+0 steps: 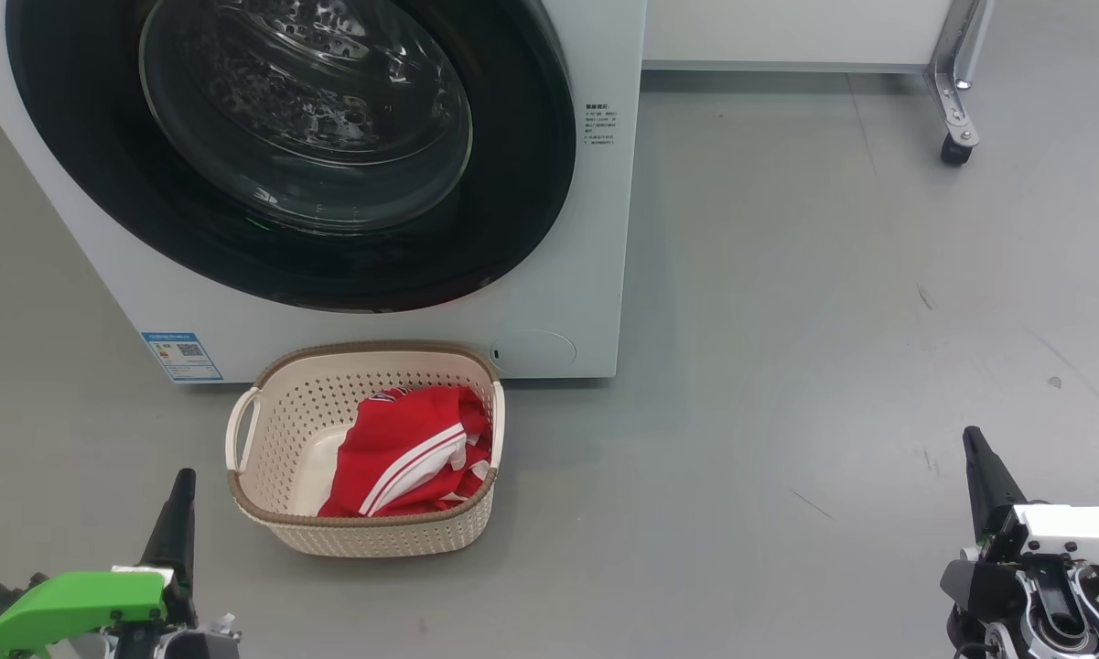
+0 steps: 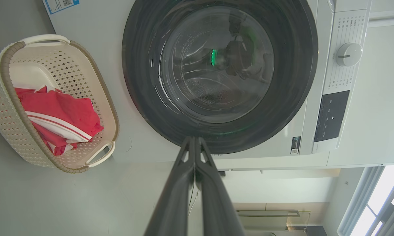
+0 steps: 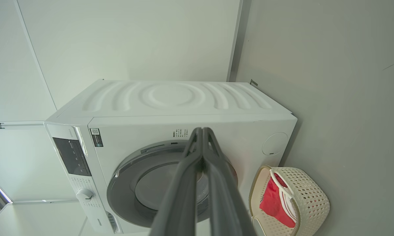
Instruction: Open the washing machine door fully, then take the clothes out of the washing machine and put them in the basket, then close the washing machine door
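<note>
- Head view: left gripper [image 1: 184, 478] at lower left, fingers pressed together, holding nothing. Right gripper [image 1: 973, 437] at lower right, also closed up and empty.
- Basket [image 1: 366, 540] is on the floor [image 1: 787, 366], just ahead and to the right of the left gripper's tip and well off to the right gripper's left. Clothes [image 1: 412, 453] lie inside it, bunched toward the side away from the left gripper.
- Washing machine [image 1: 567, 302] is beyond the basket, ahead of both grippers. Washing machine door [image 1: 293, 119] looks flush with the front, so closed.
- Can't tell whether the basket's far rim touches the machine.
- Left wrist view: fingers meet in one line, tip aimed at the door's black rim with a clear gap to it. Basket with clothes is off to the fingers' left. No red visible through the glass, mostly reflections.
- Right wrist view: fingers together, nothing between them, aimed at the machine front from further back and to one side. Door lies flat against the front. Basket is to the fingers' right.
- Judgement: all three steps look done.
- Next move: nothing on the objects. At most, confirm the latch is seated, since the pictures don't settle that. Park both arms clear.
</note>
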Motion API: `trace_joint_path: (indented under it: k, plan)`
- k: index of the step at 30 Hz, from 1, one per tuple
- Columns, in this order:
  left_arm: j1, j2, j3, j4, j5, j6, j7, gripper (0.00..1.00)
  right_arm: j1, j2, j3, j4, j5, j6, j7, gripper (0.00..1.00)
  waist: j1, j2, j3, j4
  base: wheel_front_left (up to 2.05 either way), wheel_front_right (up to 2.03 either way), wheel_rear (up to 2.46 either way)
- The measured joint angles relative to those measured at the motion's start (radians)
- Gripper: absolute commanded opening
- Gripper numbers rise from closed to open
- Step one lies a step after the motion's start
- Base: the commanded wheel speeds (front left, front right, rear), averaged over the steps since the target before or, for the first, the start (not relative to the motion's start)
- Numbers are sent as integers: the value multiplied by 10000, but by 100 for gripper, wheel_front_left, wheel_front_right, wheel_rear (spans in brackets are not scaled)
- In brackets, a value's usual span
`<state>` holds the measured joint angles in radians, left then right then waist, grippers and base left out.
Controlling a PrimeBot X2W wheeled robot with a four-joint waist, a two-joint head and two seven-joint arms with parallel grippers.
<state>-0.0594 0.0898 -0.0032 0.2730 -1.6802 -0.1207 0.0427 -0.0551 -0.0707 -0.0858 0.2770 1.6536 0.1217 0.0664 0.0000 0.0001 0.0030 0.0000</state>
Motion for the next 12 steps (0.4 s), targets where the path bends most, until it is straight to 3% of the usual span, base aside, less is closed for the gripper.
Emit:
trace_joint_path:
  k: [12]
  plan:
    - [0,-6,12,-4,0,0,2,0,0,4,-6,-2,-6,0,2,0,0,0,0,0,0,0,0]
